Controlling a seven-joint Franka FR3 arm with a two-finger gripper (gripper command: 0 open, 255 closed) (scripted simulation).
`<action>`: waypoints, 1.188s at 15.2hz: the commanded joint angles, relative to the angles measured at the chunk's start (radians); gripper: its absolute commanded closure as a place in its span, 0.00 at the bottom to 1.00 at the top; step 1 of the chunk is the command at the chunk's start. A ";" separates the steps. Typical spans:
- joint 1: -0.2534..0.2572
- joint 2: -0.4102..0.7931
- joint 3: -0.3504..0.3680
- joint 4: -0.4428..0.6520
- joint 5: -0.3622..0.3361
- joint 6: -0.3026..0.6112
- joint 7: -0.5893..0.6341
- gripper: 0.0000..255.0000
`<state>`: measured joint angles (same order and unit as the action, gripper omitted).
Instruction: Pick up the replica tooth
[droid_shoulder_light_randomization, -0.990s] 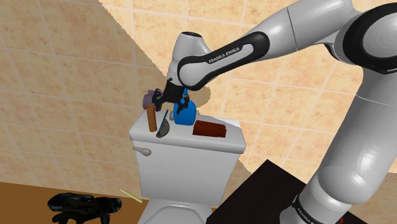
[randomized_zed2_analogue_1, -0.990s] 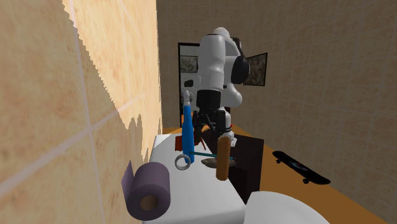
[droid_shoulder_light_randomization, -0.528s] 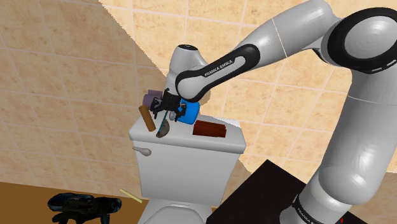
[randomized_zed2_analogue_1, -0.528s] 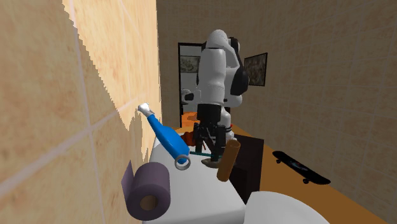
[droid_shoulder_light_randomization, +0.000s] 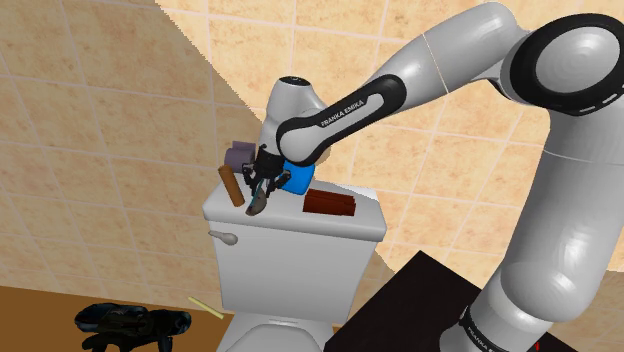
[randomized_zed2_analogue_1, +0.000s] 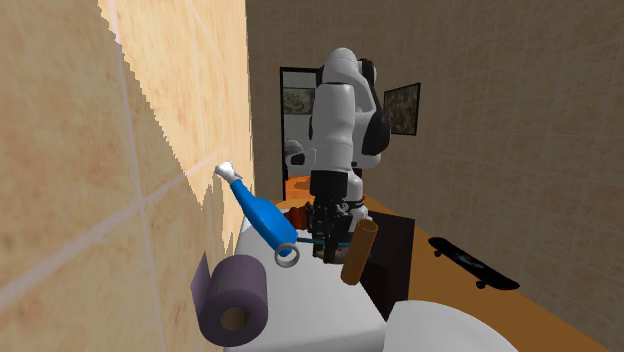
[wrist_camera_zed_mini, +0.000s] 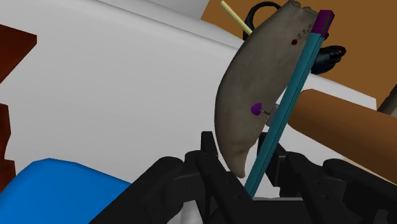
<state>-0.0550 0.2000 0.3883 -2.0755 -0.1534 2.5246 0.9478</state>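
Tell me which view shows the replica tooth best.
The wrist view: the tooth appears large, curved and grey-tan, mounted on a teal stand. The shoulder view gives a small grey sliver under the gripper. The second exterior view shows the stand's teal bar beside the gripper.

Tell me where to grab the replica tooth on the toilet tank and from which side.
Grip the replica tooth near its narrow pointed end, closing across the tooth and the teal bar alongside it. Come in from the point, as the end effector sits now: the root end looks too wide to span, and the brown cylinder crowds the bar's far side.
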 joint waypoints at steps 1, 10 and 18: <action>0.001 0.001 0.001 -0.001 0.000 0.000 0.000 1.00; -0.007 -0.040 0.010 0.035 0.033 -0.073 -0.024 1.00; -0.013 -0.089 0.017 0.089 0.069 -0.171 -0.050 1.00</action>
<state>-0.0671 0.1183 0.4049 -1.9914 -0.0893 2.3656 0.9017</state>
